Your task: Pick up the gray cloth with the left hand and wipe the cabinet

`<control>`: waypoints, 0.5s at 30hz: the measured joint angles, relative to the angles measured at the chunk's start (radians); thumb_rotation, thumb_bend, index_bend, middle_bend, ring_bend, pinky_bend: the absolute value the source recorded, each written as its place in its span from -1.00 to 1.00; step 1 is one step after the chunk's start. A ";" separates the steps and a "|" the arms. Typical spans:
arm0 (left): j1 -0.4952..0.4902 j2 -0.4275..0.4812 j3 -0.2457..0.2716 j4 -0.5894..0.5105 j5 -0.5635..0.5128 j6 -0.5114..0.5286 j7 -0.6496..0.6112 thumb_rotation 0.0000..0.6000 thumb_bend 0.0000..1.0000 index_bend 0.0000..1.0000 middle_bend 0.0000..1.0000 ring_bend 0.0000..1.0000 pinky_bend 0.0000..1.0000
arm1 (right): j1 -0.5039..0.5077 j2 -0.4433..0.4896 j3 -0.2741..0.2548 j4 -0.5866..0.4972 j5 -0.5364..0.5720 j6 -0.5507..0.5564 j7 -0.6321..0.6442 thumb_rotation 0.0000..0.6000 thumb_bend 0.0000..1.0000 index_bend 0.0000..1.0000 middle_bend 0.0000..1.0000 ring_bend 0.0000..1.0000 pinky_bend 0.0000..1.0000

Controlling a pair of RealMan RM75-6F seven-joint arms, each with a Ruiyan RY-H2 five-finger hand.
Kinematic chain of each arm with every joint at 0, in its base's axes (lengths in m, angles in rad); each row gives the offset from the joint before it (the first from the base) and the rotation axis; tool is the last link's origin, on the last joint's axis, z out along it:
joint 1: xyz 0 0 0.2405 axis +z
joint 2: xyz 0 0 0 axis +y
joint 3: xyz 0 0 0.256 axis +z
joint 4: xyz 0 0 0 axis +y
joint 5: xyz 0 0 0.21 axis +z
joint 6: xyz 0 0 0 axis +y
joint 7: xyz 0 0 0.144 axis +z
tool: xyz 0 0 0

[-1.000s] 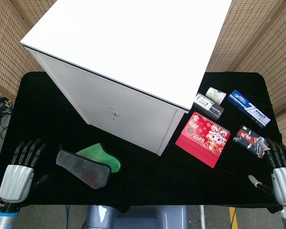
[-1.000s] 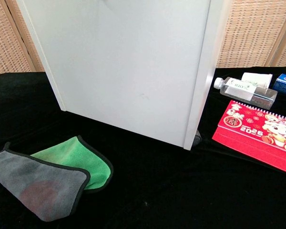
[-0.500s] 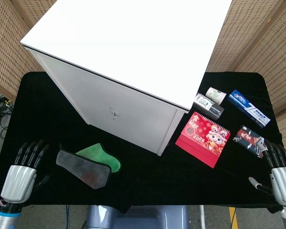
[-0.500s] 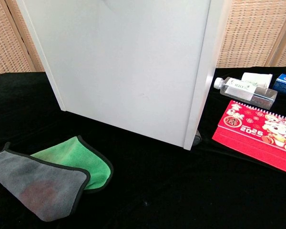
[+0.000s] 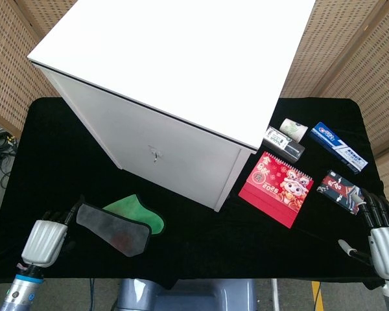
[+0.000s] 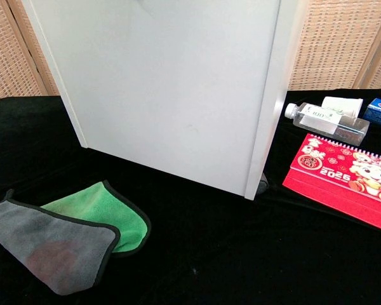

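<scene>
Gray cloth is lying flat on the black table, front-left, its gray side folded over its own green side. It is sitting in front of the white cabinet, well apart from it. Chest view is showing the same cloth: gray side on top at bottom left, green side poking out behind it, cabinet filling the upper frame.

Left hand is sitting just beside the gray cloth's left end, fingertips pointing toward it and reaching its dark edge. Can't tell if they are actually touching the fabric. Nothing is sitting in the hand and the fingers are reaching forward rather than curled, so I'm reading it as open. Not showing in the chest view.

Right hand is hovering at the table's front-right corner, fingers extended and slightly apart, holding nothing. Its fingertips are ending near a small dark patterned packet; contact is unclear.

Right of the cabinet: a red calendar is standing tent-style, a clear bottle is lying on its side behind it, a small white cup is tipped over next to that, and a blue toothpaste box is lying further right.
</scene>
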 measured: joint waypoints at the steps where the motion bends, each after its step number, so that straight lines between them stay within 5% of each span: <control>1: -0.008 -0.005 -0.002 0.012 -0.015 -0.020 0.003 1.00 -0.87 -0.64 0.32 0.26 0.11 | 0.000 0.000 0.001 0.000 0.000 0.000 0.001 1.00 -0.79 -0.84 -1.00 -1.00 -1.00; 6: -0.048 -0.034 -0.018 0.075 -0.100 -0.112 0.014 1.00 -0.70 -0.58 0.39 0.31 0.15 | 0.002 -0.002 0.001 0.003 0.001 -0.004 0.004 1.00 -0.79 -0.84 -1.00 -1.00 -1.00; 15: -0.100 -0.085 -0.034 0.146 -0.193 -0.212 0.031 1.00 -0.69 -0.50 0.39 0.31 0.16 | 0.004 -0.008 -0.001 0.005 -0.004 -0.005 -0.001 1.00 -0.79 -0.84 -1.00 -1.00 -1.00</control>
